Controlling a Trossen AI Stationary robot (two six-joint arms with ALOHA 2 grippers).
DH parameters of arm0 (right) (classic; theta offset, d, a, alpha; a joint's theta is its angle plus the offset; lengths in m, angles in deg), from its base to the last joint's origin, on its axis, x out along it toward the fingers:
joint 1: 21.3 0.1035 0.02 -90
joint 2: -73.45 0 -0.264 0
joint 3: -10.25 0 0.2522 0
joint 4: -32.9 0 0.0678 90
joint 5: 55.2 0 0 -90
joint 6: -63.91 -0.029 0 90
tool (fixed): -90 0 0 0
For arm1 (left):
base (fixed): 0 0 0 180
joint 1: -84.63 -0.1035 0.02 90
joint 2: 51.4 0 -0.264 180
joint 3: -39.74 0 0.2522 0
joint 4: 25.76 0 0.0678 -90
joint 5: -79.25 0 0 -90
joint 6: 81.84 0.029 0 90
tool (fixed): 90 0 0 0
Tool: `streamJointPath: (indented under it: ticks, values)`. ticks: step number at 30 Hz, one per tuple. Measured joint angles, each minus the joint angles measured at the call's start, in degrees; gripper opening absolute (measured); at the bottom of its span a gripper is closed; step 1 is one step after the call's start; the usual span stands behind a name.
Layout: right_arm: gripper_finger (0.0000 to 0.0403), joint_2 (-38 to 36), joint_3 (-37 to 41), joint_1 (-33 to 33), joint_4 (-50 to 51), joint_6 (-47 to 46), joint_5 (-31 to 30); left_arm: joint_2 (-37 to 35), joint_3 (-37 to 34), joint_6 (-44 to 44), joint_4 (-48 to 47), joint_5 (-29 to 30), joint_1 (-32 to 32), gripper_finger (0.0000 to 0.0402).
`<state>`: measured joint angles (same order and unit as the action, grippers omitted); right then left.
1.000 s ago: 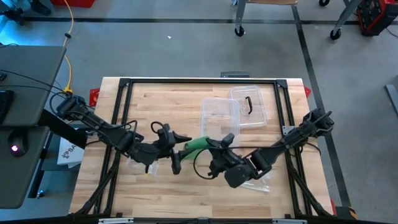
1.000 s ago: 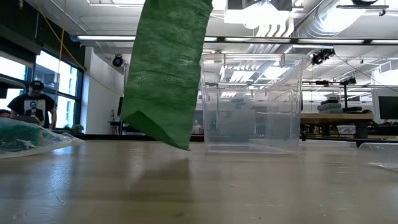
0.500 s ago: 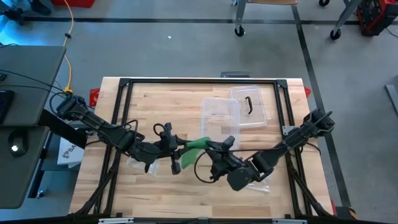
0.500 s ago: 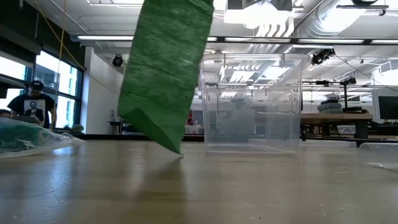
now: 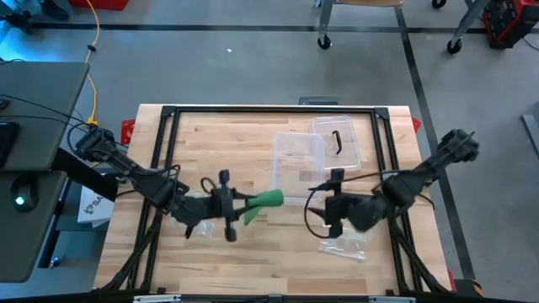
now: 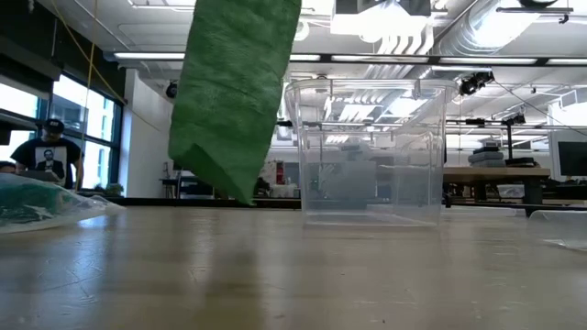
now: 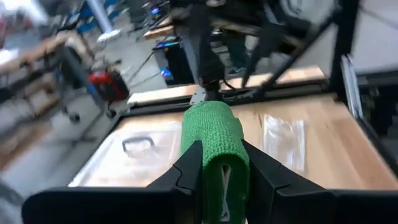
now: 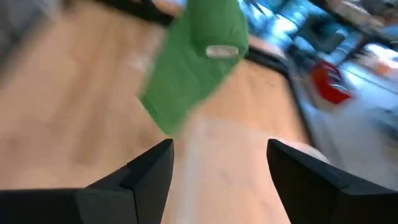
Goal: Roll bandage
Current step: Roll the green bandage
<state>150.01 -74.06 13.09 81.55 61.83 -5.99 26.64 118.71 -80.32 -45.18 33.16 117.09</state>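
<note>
From overhead, going left to right: the left gripper [image 5: 237, 204] sits a bit left of the table's middle, fingers pinched on the green bandage [image 5: 263, 202], which sticks out toward 3 o'clock. There's a crinkly plastic bag [image 5: 187, 222] under that arm at about 7 o'clock from the gripper. Next comes the clear box [image 5: 297, 158] at roughly 1 o'clock from the bandage, with its lid [image 5: 338, 142] lying beside it toward 2 o'clock. Then the right gripper [image 5: 334, 202], well clear of the bandage, with nothing in it, and another plastic bag [image 5: 345, 244] below it at 6 o'clock.

The overhead shot can't really show the jaws, but the wrist cams do: the left one has both dark fingers [image 7: 189, 163] squeezed against the sides of the green roll, and the right one shows its fingers [image 8: 150, 168] spread wide with the bandage floating ahead, untouched.

The table-level view adds that the bandage's loose tail [image 6: 235, 92] hangs down with its corner just above the wood, to the left of the box. A person [image 6: 50, 152] stands far back at 9 o'clock.
</note>
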Motion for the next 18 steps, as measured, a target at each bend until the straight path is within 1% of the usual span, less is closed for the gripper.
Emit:
streamJointPath:
  ticks: [3, 6, 9, 12, 15, 18]
  values:
    - [0.0248, -4.3, 9.8, -1.8, -21.7, 6.3, 7.7, 0.0, 0.0, 9.9, 0.4, -1.1, 1.5, 0.0069]
    - [0.0248, -6.2, 18.4, -3.0, -43.8, 11.3, 11.3, 0.0, 0.0, 18.4, 0.4, -1.3, 3.0, 0.007]
    - [0.0248, -5.4, 23.4, -4.5, -57.5, 12.9, 14.0, 0.0, 0.0, 24.2, 1.3, -1.4, 3.9, 0.007]
    - [0.0248, -3.3, 24.0, -6.3, -64.2, 10.5, 20.4, 0.0, 0.0, 27.5, 2.1, -1.4, 4.3, 0.0071]
    - [0.0248, 0.1, 20.8, -7.9, -64.4, 8.2, 25.4, 0.0, 0.0, 29.6, 2.2, -1.4, 4.4, 0.0071]
    - [0.0248, 3.8, 16.6, -9.1, -62.3, 8.2, 27.4, 0.0, 0.0, 30.1, 2.5, -1.4, 4.4, 0.0071]
